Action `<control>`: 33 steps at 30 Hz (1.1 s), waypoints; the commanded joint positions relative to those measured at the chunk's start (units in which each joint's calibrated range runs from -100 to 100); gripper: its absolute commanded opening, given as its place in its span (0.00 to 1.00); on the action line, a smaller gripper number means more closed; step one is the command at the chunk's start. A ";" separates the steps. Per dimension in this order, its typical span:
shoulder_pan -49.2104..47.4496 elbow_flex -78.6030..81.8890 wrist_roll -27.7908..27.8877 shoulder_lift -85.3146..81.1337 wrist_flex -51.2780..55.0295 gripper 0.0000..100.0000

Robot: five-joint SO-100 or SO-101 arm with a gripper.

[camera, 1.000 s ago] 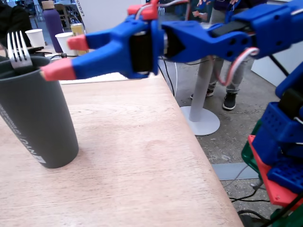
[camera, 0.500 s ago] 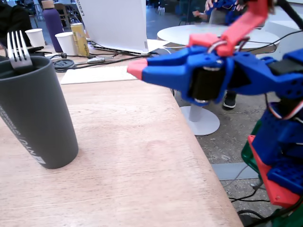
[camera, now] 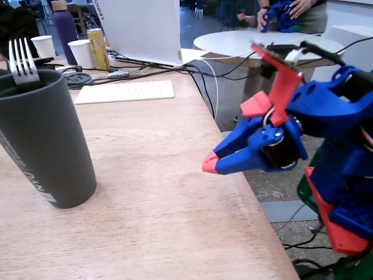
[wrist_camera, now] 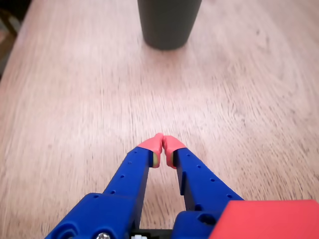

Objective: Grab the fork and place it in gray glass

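Fork (camera: 22, 61) is standing in the gray glass (camera: 45, 146), tines up, poking above the rim at the glass's far-left side in the fixed view; handle hidden inside. Glass sits upright on the wooden table (camera: 163, 175), left in the fixed view, white lettering low on its side. Gripper (camera: 211, 164) hangs over the table's right edge in that view, well apart from the glass, blue fingers with red tips clenched together, holding nothing. Wrist view confirms: gripper (wrist_camera: 163, 145) tips touching, bare wood under them, glass (wrist_camera: 168, 22) straight ahead at the top of the frame, only its lower part in view, fork not visible there. Red plate on the arm above the gripper, cables running off it. Background in the fixed view: white keyboard (camera: 125, 91) on the table behind the glass, open laptop (camera: 140, 29) beyond it, two white paper cups (camera: 81, 53), yellow can (camera: 98, 48) beside them, purple bottle (camera: 64, 29) with a light cap. Round white table (camera: 250, 42) farther back, a person there handling another blue arm (camera: 280, 16).
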 commanded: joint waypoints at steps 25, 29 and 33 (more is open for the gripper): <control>0.09 0.25 -3.81 -0.72 2.74 0.00; 0.09 0.25 -3.81 -0.72 2.74 0.00; 0.09 0.25 -3.81 -0.72 2.74 0.00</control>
